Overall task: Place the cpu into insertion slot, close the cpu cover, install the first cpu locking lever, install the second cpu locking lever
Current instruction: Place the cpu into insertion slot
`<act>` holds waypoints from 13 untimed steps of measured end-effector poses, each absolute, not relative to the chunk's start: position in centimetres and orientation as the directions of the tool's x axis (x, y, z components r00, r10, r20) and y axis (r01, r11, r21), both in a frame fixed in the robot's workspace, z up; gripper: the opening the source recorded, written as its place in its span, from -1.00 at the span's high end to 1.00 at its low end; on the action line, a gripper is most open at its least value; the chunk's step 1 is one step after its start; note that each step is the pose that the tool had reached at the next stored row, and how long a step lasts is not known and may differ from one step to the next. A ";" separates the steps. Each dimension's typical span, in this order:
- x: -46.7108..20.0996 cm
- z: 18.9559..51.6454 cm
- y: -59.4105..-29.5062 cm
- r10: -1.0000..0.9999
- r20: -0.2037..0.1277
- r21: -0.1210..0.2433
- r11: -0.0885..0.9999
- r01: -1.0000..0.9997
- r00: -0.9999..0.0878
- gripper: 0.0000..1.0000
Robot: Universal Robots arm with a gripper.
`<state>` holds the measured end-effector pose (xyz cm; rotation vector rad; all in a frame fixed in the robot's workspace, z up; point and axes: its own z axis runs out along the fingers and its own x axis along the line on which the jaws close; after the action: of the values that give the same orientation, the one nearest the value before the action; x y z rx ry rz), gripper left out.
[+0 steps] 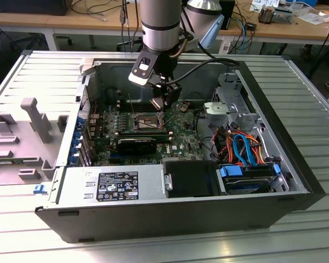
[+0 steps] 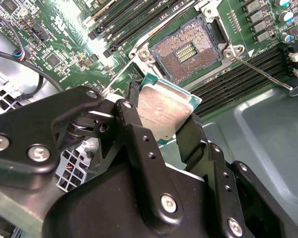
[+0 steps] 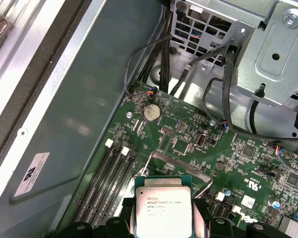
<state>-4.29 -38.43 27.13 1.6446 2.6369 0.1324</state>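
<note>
Open computer case [image 1: 296, 164] lies on its side on a slatted metal table [image 1: 307, 87], with the arm reaching down into it from above. The hand [image 1: 163, 105] [image 2: 158, 115] hangs low over the green motherboard [image 1: 183, 131], clamped on the cpu [image 2: 164, 111] [image 3: 164, 210]. Two black fingers [image 2: 134, 131] press on opposite edges of the chip. Its dull silver top faces the cameras in both wrist views, and it sits tilted between the pads, clear of the board. The insertion slot [image 2: 186, 49] [image 1: 146, 121] lies near the chip's far edge, open, with its field of gold contacts exposed and a silver-grey rim around it. In the first wrist view a silver-grey frame edge, probably the cpu cover [image 3: 181, 166], stands just beyond the chip; I cannot tell how far it is swung up. A thin locking lever [image 2: 260, 72] juts out from one corner of the slot, across the long black memory slots [image 2: 238, 82] beside it. More memory slots run along the slot's other side. A round coin battery [image 3: 151, 112] sits on the board near the case wall, and black cables loop past it toward a silver drive cage [image 3: 273, 54]. On the exterior view's right, orange and blue cables [image 1: 244, 147] bunch above the drive bays. A grey power supply [image 1: 112, 186] fills the near corner.
</note>
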 end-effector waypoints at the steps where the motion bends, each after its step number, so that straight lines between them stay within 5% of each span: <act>1: -4.3 27.1 -38.4 0.898 0.019 0.089 0.437 0.895 -0.441 -0.09; 13: -4.3 27.1 -38.4 0.912 0.018 0.088 0.408 0.909 -0.411 -0.09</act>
<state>-4.29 -38.43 27.13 1.6870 2.6078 0.1301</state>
